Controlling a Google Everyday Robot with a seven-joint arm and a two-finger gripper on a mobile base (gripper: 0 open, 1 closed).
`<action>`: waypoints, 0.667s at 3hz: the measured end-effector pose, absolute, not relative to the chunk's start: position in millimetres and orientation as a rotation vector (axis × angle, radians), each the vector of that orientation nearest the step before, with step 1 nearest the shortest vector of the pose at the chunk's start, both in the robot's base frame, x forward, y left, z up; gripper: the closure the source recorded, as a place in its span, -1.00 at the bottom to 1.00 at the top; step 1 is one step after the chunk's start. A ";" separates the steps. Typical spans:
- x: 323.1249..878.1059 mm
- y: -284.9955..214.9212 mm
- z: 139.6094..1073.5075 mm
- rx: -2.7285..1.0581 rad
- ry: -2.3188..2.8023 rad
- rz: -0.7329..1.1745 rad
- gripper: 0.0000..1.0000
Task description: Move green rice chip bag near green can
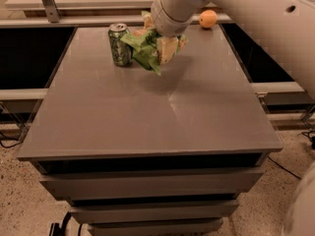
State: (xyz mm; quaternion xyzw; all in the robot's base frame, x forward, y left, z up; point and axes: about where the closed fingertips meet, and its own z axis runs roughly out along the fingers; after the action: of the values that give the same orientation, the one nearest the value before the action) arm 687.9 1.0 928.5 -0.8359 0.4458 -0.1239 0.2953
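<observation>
Now, hand (166, 47) clamped on green rice chip bag (141, 49), bag just beside green can (119, 44), orange (208, 18) at bk of table (147, 122)

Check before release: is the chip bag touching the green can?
Cannot tell. Camera view: the green rice chip bag, held in the gripper above the table, overlaps the green can; no gap shows.
</observation>
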 end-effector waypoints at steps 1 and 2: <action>694.3 8.4 920.1 -2.233 1.208 -0.336 0.65; 697.6 16.0 912.0 -2.248 1.222 -0.337 0.20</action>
State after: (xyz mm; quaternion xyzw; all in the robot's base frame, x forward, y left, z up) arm 697.6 16.0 912.0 -0.8370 0.4551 -0.1256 0.2767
